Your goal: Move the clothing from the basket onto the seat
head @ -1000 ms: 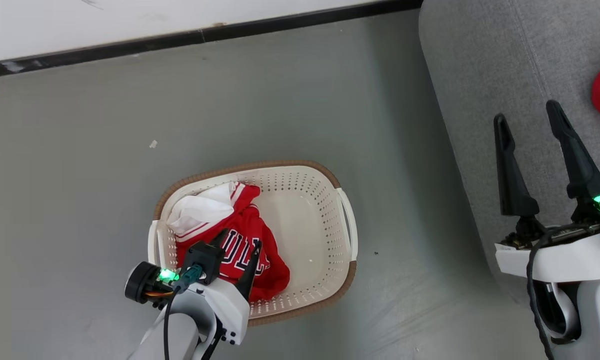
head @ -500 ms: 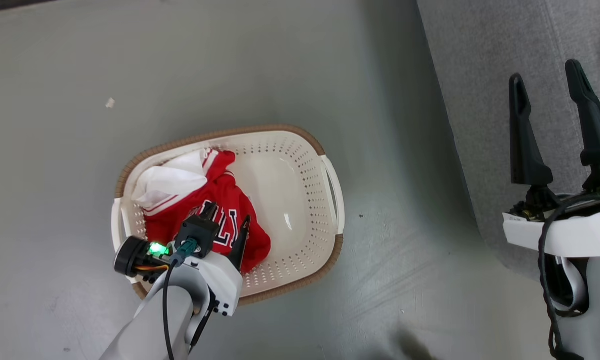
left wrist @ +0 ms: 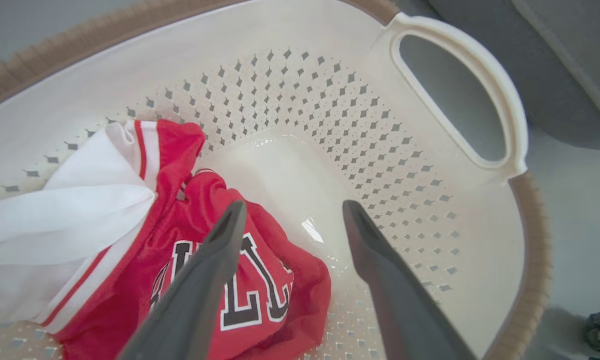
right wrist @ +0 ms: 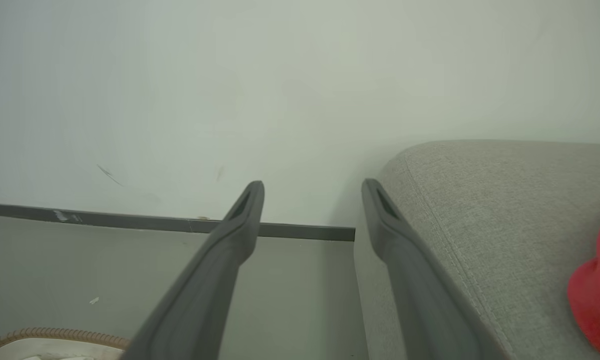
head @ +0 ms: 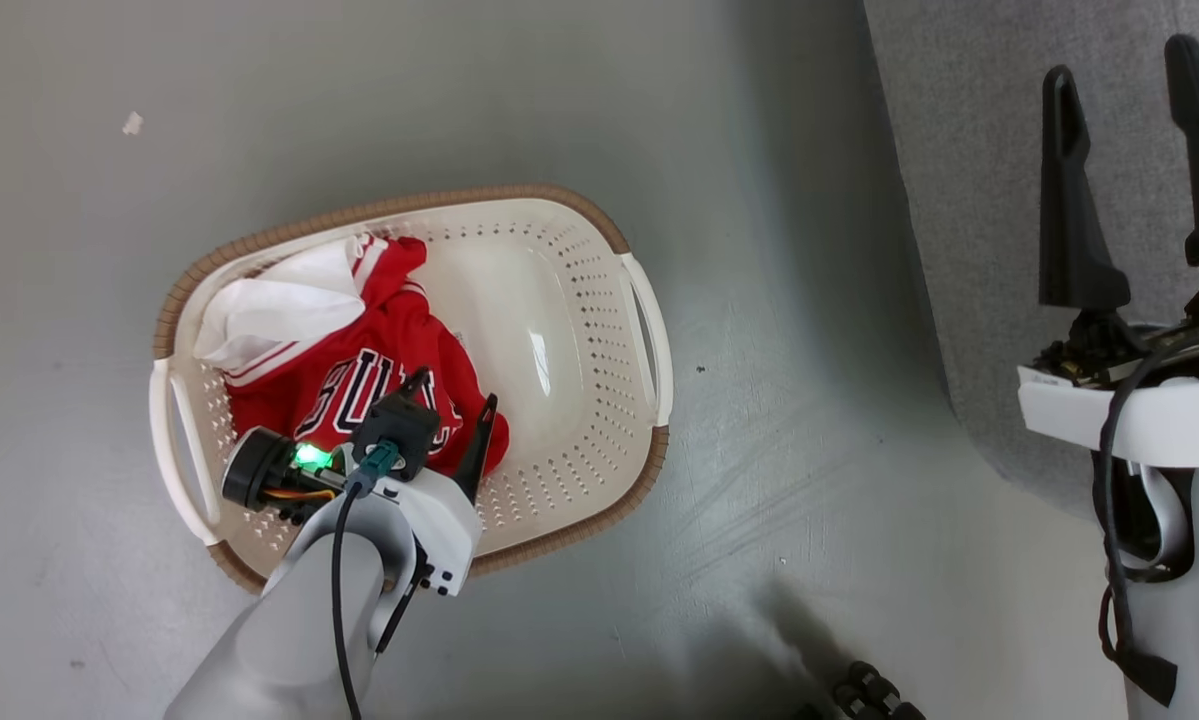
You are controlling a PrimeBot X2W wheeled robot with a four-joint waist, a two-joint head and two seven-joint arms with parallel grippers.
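The basket (head: 599, 215) stands on the floor left of the grey seat (head: 969, 200). Inside its left half lies the clothing (head: 359, 370), a crumpled red garment with white lining, striped trim and dark lettering. My left gripper (head: 455, 388) hangs open just above the garment's right edge. In the left wrist view its left finger sits over the lettering of the clothing (left wrist: 199, 200), and the left gripper (left wrist: 293, 205) holds nothing. My right gripper (head: 1119, 60) stands open and empty above the seat's edge. A plain red garment (right wrist: 592, 290) lies on the seat (right wrist: 480, 200).
The right half of the basket (left wrist: 330, 100) is bare plastic. Grey floor surrounds it, with a small white scrap (head: 132, 123) at far left. A dark object (head: 864, 695) sits at the bottom edge. A white wall with a dark baseboard (right wrist: 279, 231) rises beyond.
The head camera has tilted, so the whole picture has slid and the wall has left it. My left gripper has shifted slightly toward the basket's middle over the garment. Both grippers stay open.
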